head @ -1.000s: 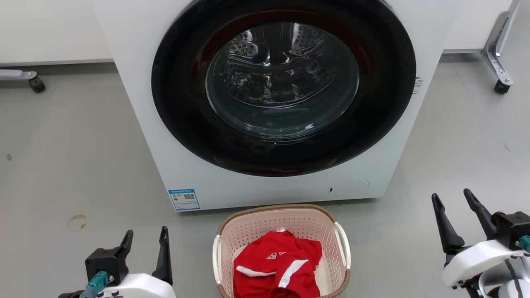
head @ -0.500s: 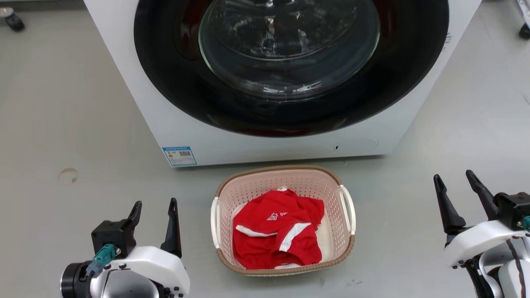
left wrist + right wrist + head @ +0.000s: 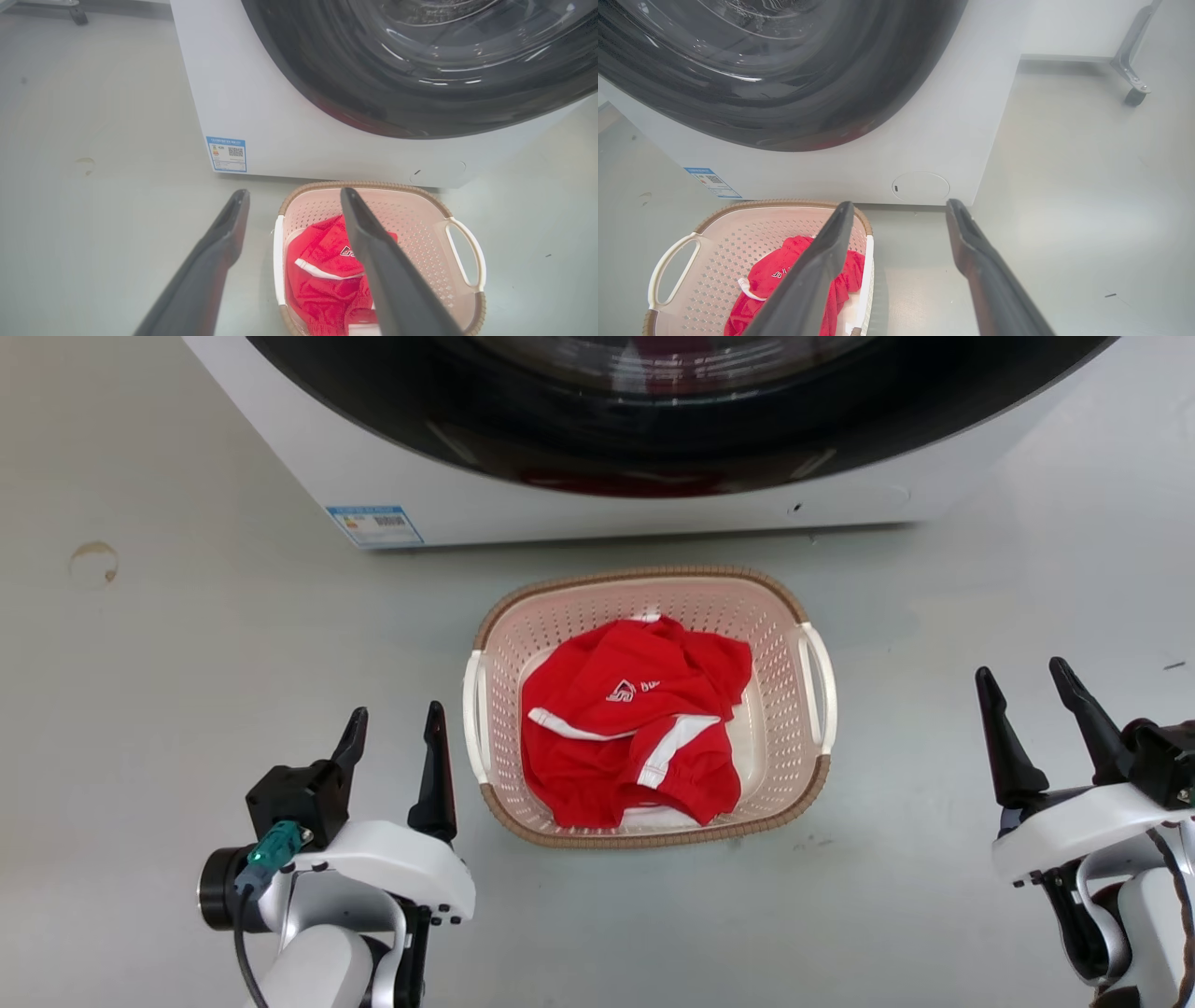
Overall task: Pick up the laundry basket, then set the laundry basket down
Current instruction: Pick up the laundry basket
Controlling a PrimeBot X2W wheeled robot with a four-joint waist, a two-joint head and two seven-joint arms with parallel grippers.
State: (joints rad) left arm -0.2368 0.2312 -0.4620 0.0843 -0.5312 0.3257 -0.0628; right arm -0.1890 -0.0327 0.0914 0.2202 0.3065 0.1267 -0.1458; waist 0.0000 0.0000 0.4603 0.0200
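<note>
The laundry basket (image 3: 644, 575) stands on the grey floor (image 3: 187, 663) between the two pincers, a little ahead of their fingertips. It is near the white front of the washing machine (image 3: 560, 518) but apart from it. A red sports shirt (image 3: 635, 728) lies loosely crumpled inside.

The left pincer (image 3: 396, 714) is spread and holds nothing. The basket's left handle (image 3: 471, 709) is just beside its inner finger, on the inner side, and I see no touching. In the left wrist view this handle shows in the gap between the two fingers, farther ahead. I think the pincer is lined up in this way so that it can close on the handle.

The right pincer (image 3: 1019, 670) is also spread and empty. The right handle (image 3: 827, 691) is well apart from it, toward its inner side. In the right wrist view the basket reaches past its inner finger, and the right handle shows between the fingers.

The two handles sit on opposite sides of the basket, each one facing a pincer. So I judge that the arms are placed for a lift with both sides together, which would keep the basket level and the shirt inside. The picking up is not yet begun. The right pincer will need the longer way inward before any grasp.
</note>
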